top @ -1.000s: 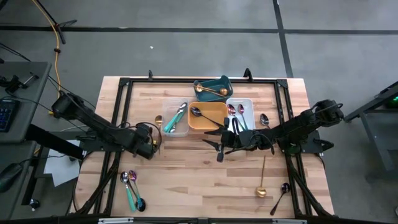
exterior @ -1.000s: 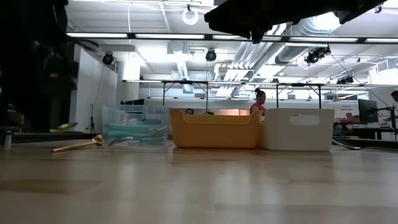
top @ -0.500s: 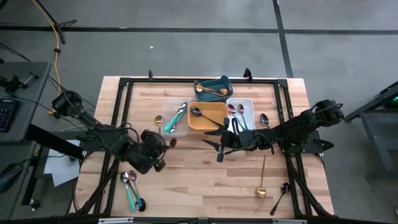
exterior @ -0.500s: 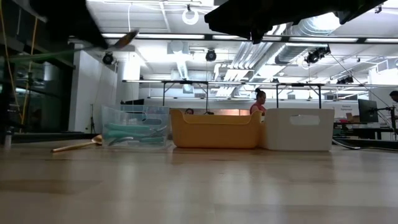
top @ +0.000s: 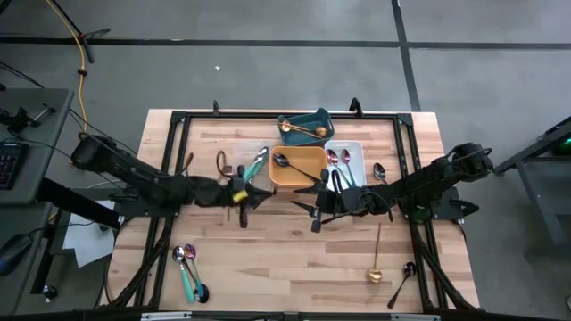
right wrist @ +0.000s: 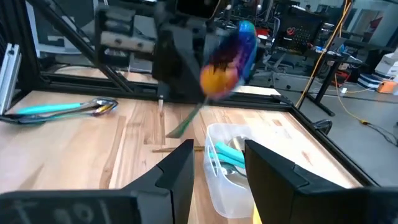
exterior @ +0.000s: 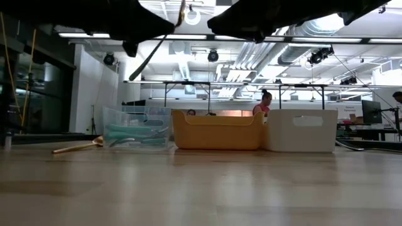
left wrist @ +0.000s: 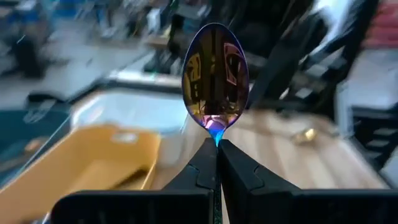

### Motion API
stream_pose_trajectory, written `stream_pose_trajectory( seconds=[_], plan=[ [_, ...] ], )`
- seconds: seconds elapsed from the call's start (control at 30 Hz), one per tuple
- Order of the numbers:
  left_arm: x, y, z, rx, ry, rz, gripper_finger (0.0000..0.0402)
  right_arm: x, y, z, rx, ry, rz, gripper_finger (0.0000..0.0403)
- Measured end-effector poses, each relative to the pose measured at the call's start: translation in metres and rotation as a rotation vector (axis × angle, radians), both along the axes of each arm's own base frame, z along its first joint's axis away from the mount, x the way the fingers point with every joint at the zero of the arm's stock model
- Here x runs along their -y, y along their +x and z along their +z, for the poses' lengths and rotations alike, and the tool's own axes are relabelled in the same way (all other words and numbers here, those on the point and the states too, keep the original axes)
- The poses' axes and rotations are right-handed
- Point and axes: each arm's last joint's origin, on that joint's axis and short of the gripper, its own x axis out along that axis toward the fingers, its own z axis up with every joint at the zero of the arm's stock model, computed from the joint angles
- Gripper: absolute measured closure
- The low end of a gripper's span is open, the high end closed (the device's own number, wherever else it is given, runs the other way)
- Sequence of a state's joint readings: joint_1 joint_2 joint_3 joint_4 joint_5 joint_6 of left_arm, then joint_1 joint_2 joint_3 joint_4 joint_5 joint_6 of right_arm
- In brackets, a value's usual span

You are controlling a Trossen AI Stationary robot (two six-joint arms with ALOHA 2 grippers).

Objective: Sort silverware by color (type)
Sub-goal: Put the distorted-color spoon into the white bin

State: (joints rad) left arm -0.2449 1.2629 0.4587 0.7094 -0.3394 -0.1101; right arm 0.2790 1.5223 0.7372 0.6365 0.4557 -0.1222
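Observation:
My left gripper (top: 252, 193) (left wrist: 216, 144) is shut on an iridescent pink-purple spoon (left wrist: 216, 78), held in the air just short of the trays and pointing level toward them. My right gripper (top: 305, 198) (right wrist: 217, 158) hangs open and empty in front of the orange tray (top: 308, 174). Its wrist view shows the held spoon (right wrist: 231, 53) a little ahead of it. The clear tray (top: 259, 183) holds teal-handled pieces. A dark spoon lies in the orange tray, pink-purple spoons in the white tray (top: 355, 150), and a gold spoon in the teal tray (top: 314, 119). My left gripper pinches the spoon's neck (left wrist: 216, 133), just behind the bowl, between its two fingers (left wrist: 202, 167). The fingers lie level and across the spoon. The bowl stands out past the fingertips and the handle (right wrist: 186, 121) slants down behind them. The spoon is lifted clear of the table.
Loose on the table lie several spoons at the near left (top: 187, 267), a gold spoon (top: 376, 259) and a dark one (top: 401, 281) at the near right, one right of the white tray (top: 378, 169), and a gold one (exterior: 78, 147) left of the clear tray. Black frame rails border the table.
My left gripper has risen from the table's left half and gone toward the trays, swinging from pointing down to pointing level and rolling. The iridescent spoon has come up with it, clear of the table.

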Motion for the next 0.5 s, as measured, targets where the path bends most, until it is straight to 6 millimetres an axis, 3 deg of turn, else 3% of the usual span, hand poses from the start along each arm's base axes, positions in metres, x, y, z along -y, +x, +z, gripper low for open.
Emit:
stream_pose_trajectory(
  seconds=[0.2,0.5],
  plan=[
    [-0.013,-0.01,-0.008,0.106,0.016,-0.042,0.0401,0.002,0.001,0.0,0.002,0.0,0.001,0.0268],
    [-0.014,-0.011,-0.007,0.127,0.065,-0.044,0.0401,0.01,0.003,0.0,0.012,0.092,0.036,0.0268]
  ],
)
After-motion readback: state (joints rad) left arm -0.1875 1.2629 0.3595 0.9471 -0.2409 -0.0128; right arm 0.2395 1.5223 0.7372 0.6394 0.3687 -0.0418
